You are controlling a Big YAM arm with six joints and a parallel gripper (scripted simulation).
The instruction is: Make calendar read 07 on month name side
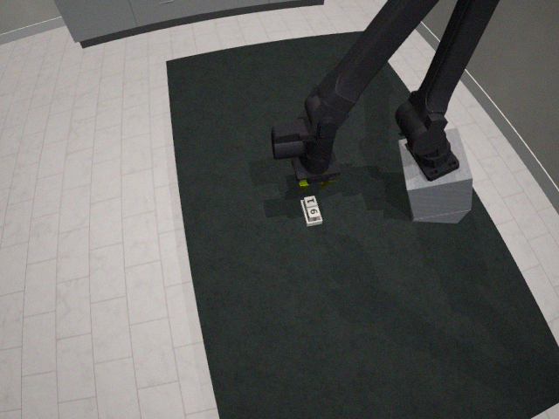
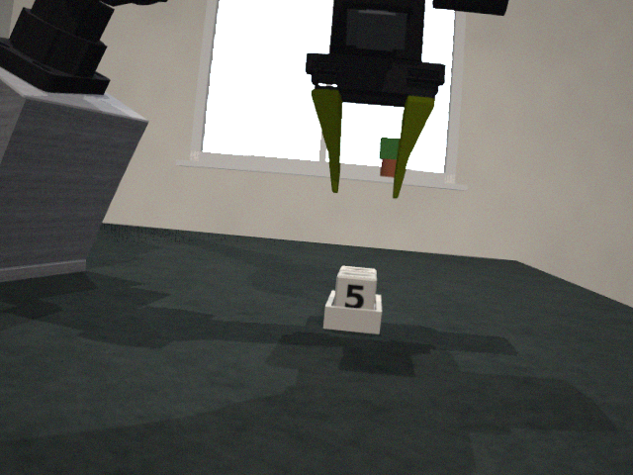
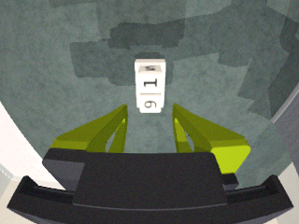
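The small white calendar tray [image 1: 312,210] lies flat on the dark mat, with two white cubes standing in it side by side. Their top faces show a 1 [image 1: 310,200] and a 6 or 9 [image 1: 314,211]. In the exterior view the tray [image 2: 353,318] is seen end on, and the near cube [image 2: 356,288] shows a 5 on its side; the other cube is hidden behind it. My gripper [image 2: 365,192] hangs well above the tray, pointing down, fingers about half open with nothing between them. In the wrist view the tray [image 3: 149,85] lies just beyond the fingertips. The month's name is not visible.
The arm's grey pedestal [image 1: 435,184] stands on the mat to the right of the tray. A grey cabinet [image 1: 180,13] stands far back on the tiled floor. A window with a small potted plant [image 2: 389,155] is behind the gripper.
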